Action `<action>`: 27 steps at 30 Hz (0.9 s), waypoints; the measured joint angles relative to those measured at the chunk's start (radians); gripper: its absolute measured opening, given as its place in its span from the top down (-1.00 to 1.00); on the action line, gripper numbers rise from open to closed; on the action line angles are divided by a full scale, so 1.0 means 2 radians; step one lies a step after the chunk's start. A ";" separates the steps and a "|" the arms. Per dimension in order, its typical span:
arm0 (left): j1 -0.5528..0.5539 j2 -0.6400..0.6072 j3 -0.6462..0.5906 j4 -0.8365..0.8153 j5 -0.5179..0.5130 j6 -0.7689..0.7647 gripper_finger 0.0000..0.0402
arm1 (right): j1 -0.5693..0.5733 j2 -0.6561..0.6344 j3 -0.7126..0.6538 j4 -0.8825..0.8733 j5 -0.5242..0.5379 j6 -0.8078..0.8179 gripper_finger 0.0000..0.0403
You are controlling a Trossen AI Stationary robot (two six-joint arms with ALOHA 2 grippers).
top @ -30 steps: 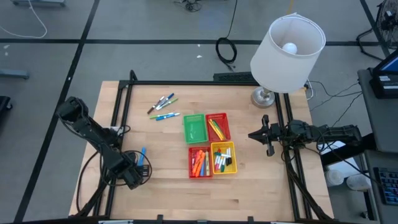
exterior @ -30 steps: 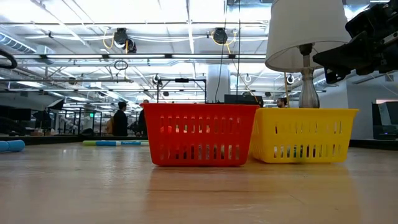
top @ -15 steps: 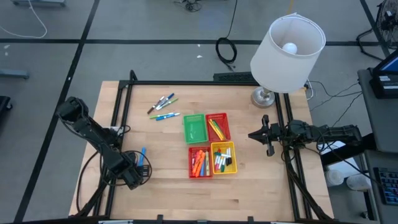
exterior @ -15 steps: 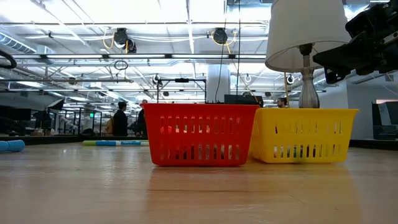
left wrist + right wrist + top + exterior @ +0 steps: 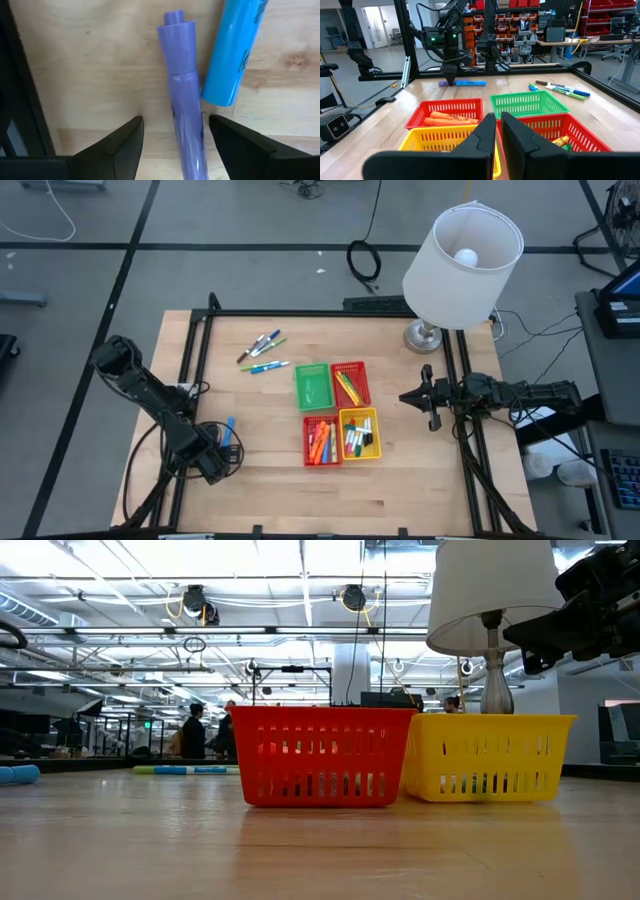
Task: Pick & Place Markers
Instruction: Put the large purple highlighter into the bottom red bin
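A purple marker (image 5: 186, 110) lies flat on the wooden table near its left edge, with a light-blue marker (image 5: 235, 50) lying beside its cap end. My left gripper (image 5: 175, 122) points down over the purple marker, open, one finger on each side of the barrel and touching nothing; in the high view it is (image 5: 222, 455). Several more markers (image 5: 262, 348) lie loose at the far left of the table. Others fill the near red basket (image 5: 321, 440), the yellow basket (image 5: 359, 433) and the far red basket (image 5: 350, 383). My right gripper (image 5: 415, 396) waits, shut, level at the right edge.
A green basket (image 5: 313, 386) stands with the other three in a block at the table's middle. A lamp (image 5: 462, 255) stands at the far right corner. A black frame rail (image 5: 190, 380) runs along the left edge, close to my left gripper.
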 joint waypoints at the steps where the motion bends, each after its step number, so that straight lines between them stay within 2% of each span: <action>1: 0.000 0.000 0.000 -0.001 -0.002 0.005 -0.20 | 0.000 0.000 0.000 0.000 0.000 0.000 0.91; 27: 0.000 0.000 0.001 -0.023 -0.025 0.024 -0.20 | 0.000 0.000 0.000 0.000 0.000 0.000 0.91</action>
